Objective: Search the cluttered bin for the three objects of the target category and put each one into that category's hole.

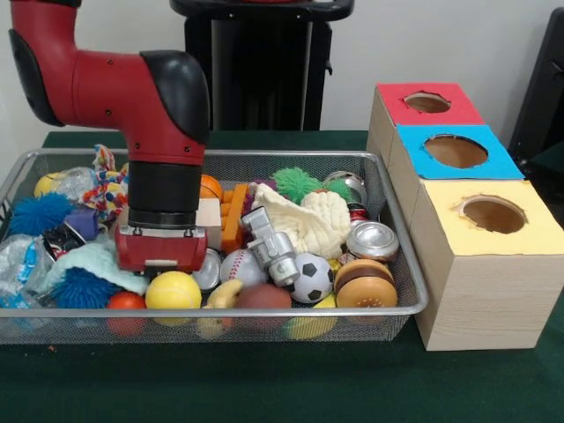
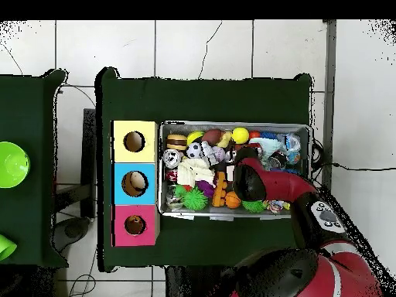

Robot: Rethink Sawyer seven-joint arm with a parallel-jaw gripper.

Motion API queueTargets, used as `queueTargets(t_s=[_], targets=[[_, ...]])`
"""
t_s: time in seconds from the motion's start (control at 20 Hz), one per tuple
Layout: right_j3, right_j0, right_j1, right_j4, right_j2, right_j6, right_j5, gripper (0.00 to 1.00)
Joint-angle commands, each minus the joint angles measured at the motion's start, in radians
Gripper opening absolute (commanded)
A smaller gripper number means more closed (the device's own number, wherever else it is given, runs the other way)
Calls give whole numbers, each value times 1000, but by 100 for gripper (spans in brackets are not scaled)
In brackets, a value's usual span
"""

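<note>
The wire-mesh bin [image 1: 264, 156] sits on the green table, full of toys; it also shows in the overhead view [image 2: 236, 125]. My gripper [image 1: 161, 256] is lowered into the bin's left half, its red wrist block resting among the toys, and its tips are hidden. In the overhead view the arm [image 2: 259, 179] covers the bin's middle. A pale yellow curved toy [image 1: 222, 293] lies at the bin's front rim, just right of my gripper. No orange tiger-striped toy shows. Three boxes stand right of the bin, with a red-topped hole [image 1: 427, 102], a blue-topped hole [image 1: 456, 151] and a yellow-topped hole [image 1: 493, 214].
Around my gripper lie a yellow ball [image 1: 173, 290], a baseball [image 1: 240, 264], a silver toy [image 1: 271, 245] and blue spiky balls [image 1: 40, 214]. Further right are a soccer ball [image 1: 312, 278], a burger toy [image 1: 366, 284], a can [image 1: 372, 240] and a green spiky ball [image 1: 295, 183].
</note>
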Motion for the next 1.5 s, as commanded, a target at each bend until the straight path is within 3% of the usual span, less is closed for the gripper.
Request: queueTargets(t_s=[0.05,0.25,0.6,0.65,0.8,1.25,1.5], targets=[[-67,-13,47,196,136,95,478,0],[-61,-7,54,238,126,88,528,0],[-69,30,23,356,114,89,790,0],[-83,51,4,375,100,98,872,0],[-90,54,0,382,100,96,861,0],[-80,30,-20,367,162,65,676,0],[-80,21,-35,280,180,-23,592,0]])
